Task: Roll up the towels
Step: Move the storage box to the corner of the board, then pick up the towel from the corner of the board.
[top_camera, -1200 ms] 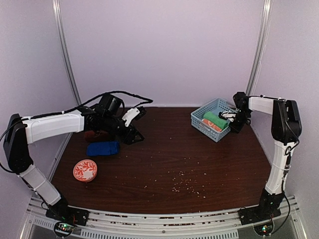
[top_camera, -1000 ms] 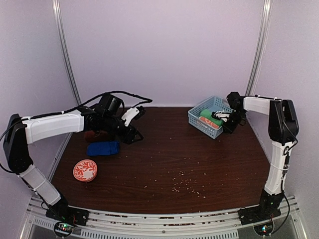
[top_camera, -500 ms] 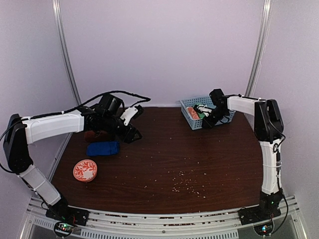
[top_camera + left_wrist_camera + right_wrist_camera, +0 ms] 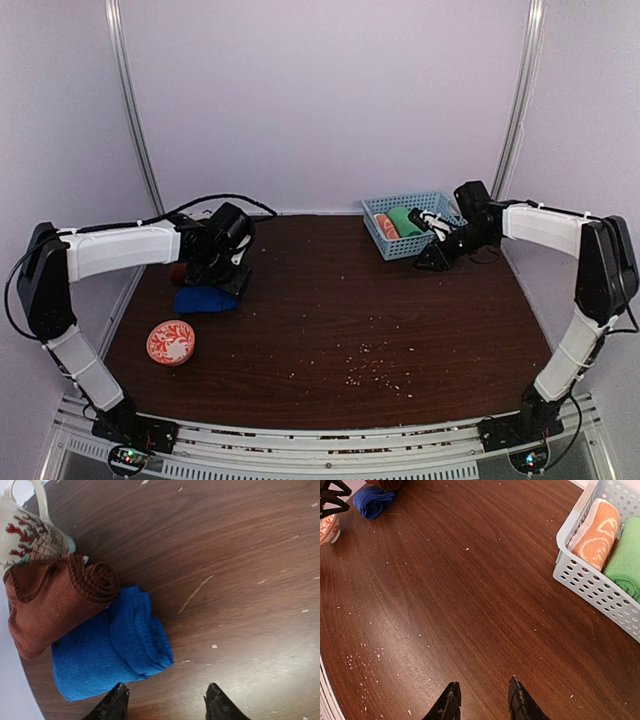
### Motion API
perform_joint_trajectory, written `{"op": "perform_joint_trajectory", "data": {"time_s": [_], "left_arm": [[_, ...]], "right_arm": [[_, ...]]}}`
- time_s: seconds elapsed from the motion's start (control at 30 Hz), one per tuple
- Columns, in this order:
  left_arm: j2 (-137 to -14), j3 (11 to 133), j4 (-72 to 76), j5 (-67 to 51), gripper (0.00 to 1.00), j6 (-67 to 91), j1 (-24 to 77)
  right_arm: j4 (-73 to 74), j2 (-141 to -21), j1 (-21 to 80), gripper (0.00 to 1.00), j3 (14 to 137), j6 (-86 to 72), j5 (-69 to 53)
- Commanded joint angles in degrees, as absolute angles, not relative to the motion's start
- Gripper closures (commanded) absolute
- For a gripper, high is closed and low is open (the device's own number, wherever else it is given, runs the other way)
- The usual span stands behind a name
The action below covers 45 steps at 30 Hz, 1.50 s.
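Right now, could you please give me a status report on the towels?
Left fingers open, empty, by blue towel. Right fingers open, empty. Rust-brown towel touching it, both look rolled. Nothing blocking.

Blue towel (image 4: 111, 650) is nubby cloth; table (image 4: 240, 575) perhaps glossy laminate.

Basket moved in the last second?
Yes. The basket slid left and back, away from the right rail, toward the back wall.
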<state>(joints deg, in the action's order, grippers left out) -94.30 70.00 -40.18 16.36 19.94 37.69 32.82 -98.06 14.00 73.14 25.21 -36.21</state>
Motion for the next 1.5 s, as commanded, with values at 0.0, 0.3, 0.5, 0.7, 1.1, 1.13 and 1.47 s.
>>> {"op": "perform_joint_trajectory", "data": {"time_s": [0.0, 0.3, 0.5, 0.7, 1.1, 1.13, 1.47], "left_arm": [[-98.1, 71.6, -41.5, 24.1, 0.49, 21.1, 36.2], [-101.1, 80.6, -43.0, 32.5, 0.52, 21.6, 30.9], [-100.1, 80.1, -39.5, 35.5, 0.52, 28.0, 24.9], [-101.6, 78.7, -38.0, 38.6, 0.45, 35.8, 24.0], [-102.7, 73.4, -23.8, 34.7, 0.55, 38.6, 20.5], [-103.4, 73.5, -22.8, 33.8, 0.56, 38.6, 20.2], [-105.3, 74.7, -22.3, 29.6, 0.6, 38.8, 19.8]], "right_arm": [[25.4, -95.4, 13.9, 0.66, 65.0, 24.8, -36.8], [24.4, -98.1, 13.9, 0.66, 63.7, 25.4, -38.0], [24.9, -99.9, 13.9, 0.66, 64.1, 26.2, -38.4], [26.1, -100.5, 13.9, 0.66, 64.5, 27.6, -38.4], [28.3, -101.6, 14.0, 0.65, 64.8, 30.1, -38.0], [28.5, -101.7, 14.0, 0.65, 64.8, 30.3, -37.8], [30.0, -102.4, 14.1, 0.64, 65.1, 31.5, -38.2]]}}
